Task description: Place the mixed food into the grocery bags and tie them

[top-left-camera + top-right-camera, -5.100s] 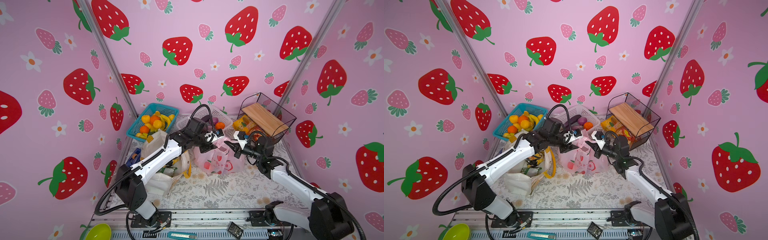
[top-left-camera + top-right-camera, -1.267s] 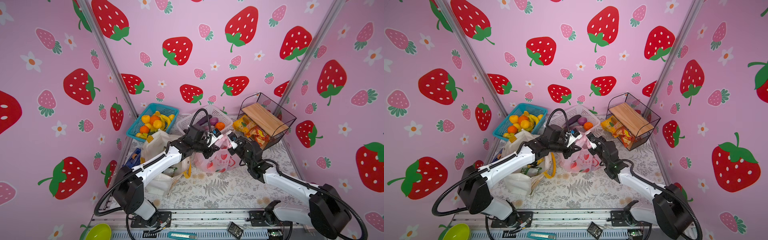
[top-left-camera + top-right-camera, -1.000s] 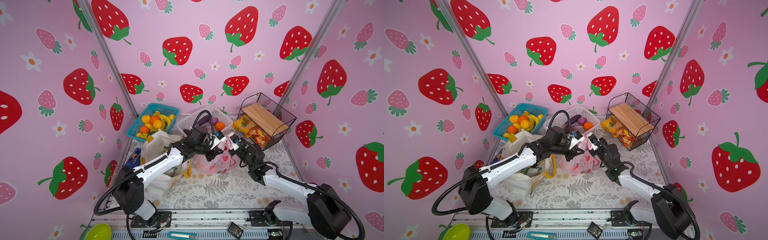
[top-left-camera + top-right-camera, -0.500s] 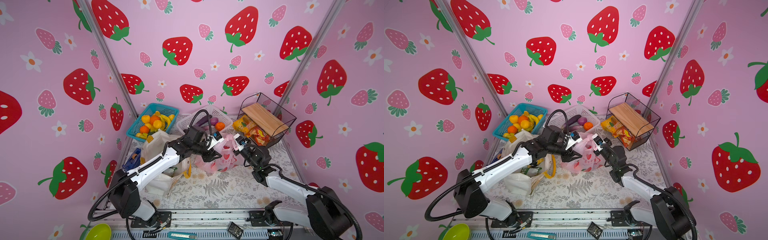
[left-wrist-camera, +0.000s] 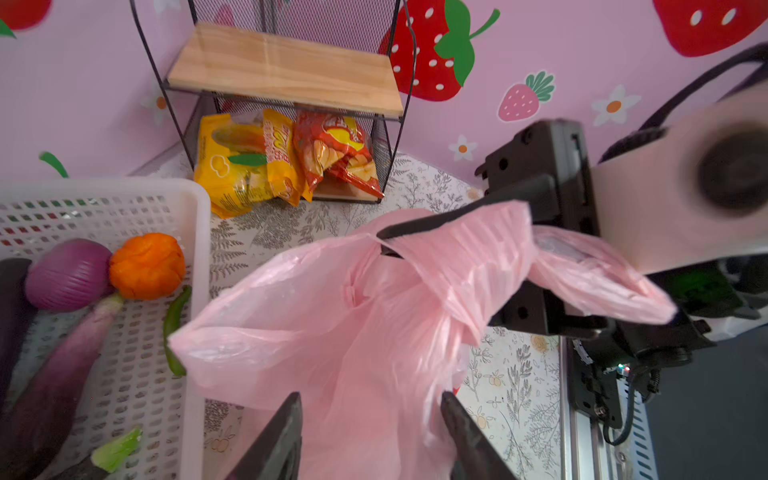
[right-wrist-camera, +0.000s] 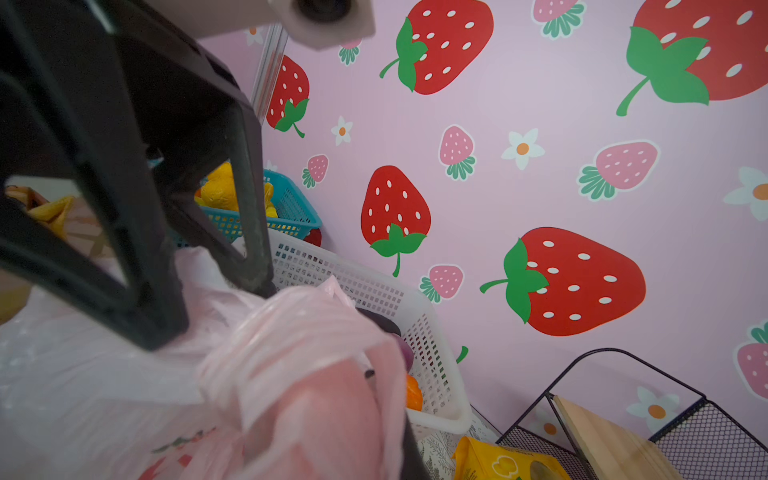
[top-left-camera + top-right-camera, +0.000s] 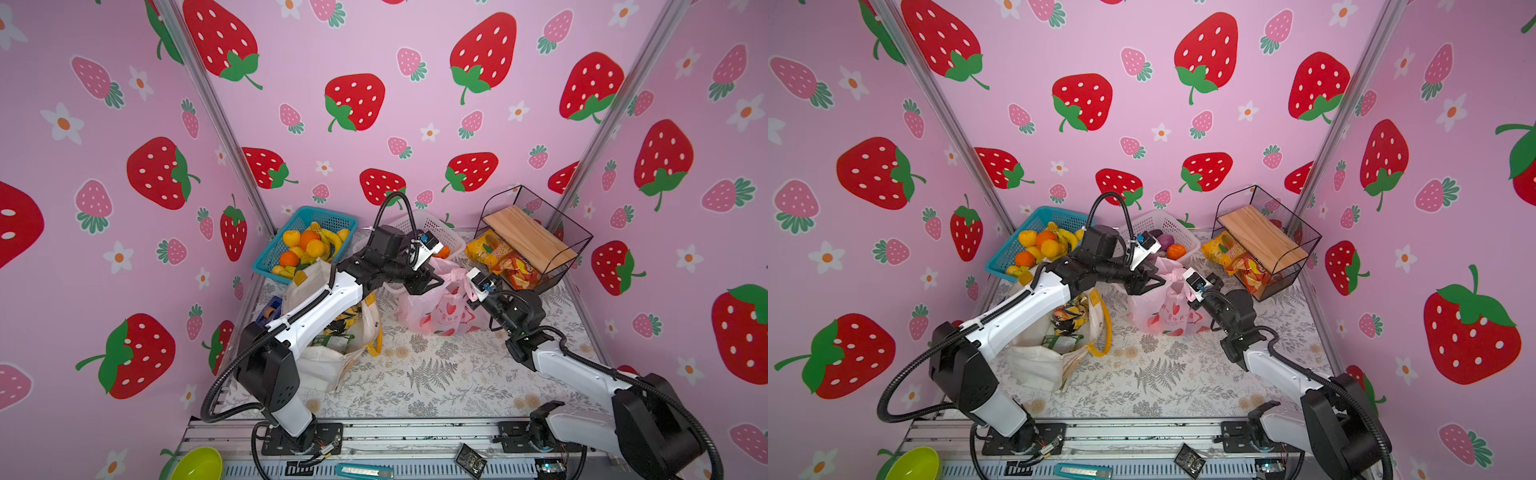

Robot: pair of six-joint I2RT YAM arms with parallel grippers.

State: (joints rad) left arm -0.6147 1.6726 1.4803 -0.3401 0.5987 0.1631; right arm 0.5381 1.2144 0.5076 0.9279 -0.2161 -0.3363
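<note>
The plastic bag (image 7: 440, 311) at the left pincer (image 7: 430, 284) is see-through pink with red strawberry prints. Beyond the pincer, a white basket (image 5: 195, 257) holds a purple onion (image 5: 68, 274) and an orange fruit (image 5: 147, 266). Snack packets (image 5: 286, 162) past the right pincer (image 5: 384, 243) are yellow and red. Under both, the tablecloth (image 7: 436, 374) is white with grey ferns.

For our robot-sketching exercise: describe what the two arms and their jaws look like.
Left arm and right arm alike: white link shells between bulky black joints, with black corrugated cable looping alongside. Jaws are slim, black, tapered; each wrist carries a small white camera block.
</note>
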